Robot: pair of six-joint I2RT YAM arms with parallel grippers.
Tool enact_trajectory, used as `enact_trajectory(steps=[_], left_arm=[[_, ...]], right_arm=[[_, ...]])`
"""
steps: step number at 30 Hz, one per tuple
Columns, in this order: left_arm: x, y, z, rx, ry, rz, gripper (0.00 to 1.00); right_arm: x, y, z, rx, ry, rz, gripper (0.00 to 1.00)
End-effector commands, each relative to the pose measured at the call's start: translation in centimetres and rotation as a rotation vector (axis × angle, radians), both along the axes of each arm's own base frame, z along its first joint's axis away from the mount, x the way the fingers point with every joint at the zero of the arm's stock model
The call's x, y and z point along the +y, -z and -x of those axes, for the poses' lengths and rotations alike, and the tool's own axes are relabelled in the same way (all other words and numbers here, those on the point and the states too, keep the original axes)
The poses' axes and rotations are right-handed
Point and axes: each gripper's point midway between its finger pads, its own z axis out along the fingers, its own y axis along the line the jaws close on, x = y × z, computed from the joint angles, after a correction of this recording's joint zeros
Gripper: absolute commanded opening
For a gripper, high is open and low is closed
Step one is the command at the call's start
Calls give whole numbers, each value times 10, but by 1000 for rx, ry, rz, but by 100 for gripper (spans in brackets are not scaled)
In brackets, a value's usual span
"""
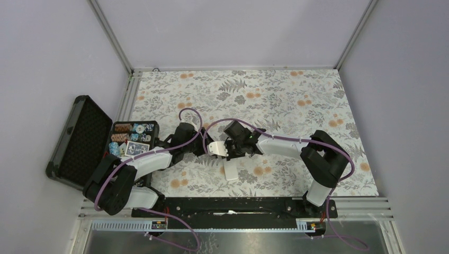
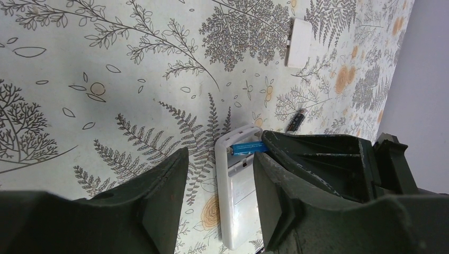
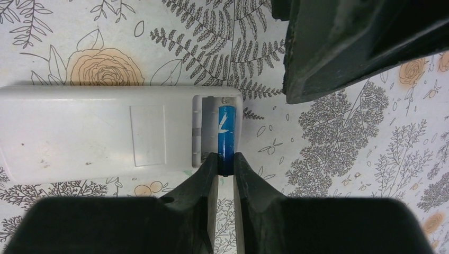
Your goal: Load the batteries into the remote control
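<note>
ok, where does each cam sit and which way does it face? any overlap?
Top external: above and behind the bases, looking down on the floral table; left arm and right arm show.
Left wrist: on the left arm, looking along its open left tool at the small white rectangular remote control.
Right wrist: on the right arm, looking down past the right tool, tips at the blue cylindrical battery in the bay.
Shared: both wrist views show remote and battery.

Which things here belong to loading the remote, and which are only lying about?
For the job: remote control, blue battery in its bay, second battery, loose white cover.
Lying about: open black case, poker chips, playing cards.
</note>
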Motion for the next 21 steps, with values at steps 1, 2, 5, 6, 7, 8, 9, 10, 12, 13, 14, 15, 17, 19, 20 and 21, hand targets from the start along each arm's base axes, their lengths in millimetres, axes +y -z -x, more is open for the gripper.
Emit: enact_trajectory(steps=[1, 2, 5, 6, 7, 8, 9, 10, 12, 13, 14, 15, 17, 19, 20, 21], left_arm=[[-3, -7, -4, -39, 12, 29, 50], [-3, -8, -5, -39, 11, 31, 50], [-3, -7, -4, -40, 10, 31, 50], [-3, -8, -4, -40, 11, 32, 50], [-4, -8, -4, -40, 11, 32, 50], [-3, -8, -4, -40, 11, 31, 50], [-3, -7, -4, -38, 10, 30, 50], [-3, -7, -4, -38, 10, 30, 50], [-3, -7, -4, -38, 10, 30, 50], [-3, -7, -4, -38, 10, 31, 50], [-3, -7, -4, -39, 10, 32, 50], [-3, -7, -4, -38, 11, 32, 50], [-3, -6, -4, -38, 10, 30, 50], [-3, -7, -4, -38, 10, 31, 50], [-2, -6, -4, -37, 8, 30, 50], [-2, -6, -4, -37, 9, 29, 50]], right_arm=[[9, -14, -6, -20, 4, -14, 19], [9, -14, -6, -19, 4, -14, 20], [10, -15, -5, -17, 4, -17, 21], [10, -15, -5, -17, 4, -17, 22], [10, -14, -5, -16, 4, -16, 22], [10, -14, -5, -15, 3, -15, 22], [10, -13, -5, -15, 5, -16, 22], [11, -13, -5, -15, 3, -15, 23], [11, -13, -5, -14, 5, -15, 23], [12, -13, -5, -12, 4, -15, 23], [12, -13, -5, -11, 4, -16, 23], [12, -13, -5, -11, 5, -15, 24], [13, -11, -5, -9, 5, -13, 24], [14, -11, -5, -8, 5, -13, 25], [14, -11, -4, -7, 6, -12, 25], [14, -11, -4, -7, 6, -12, 25]])
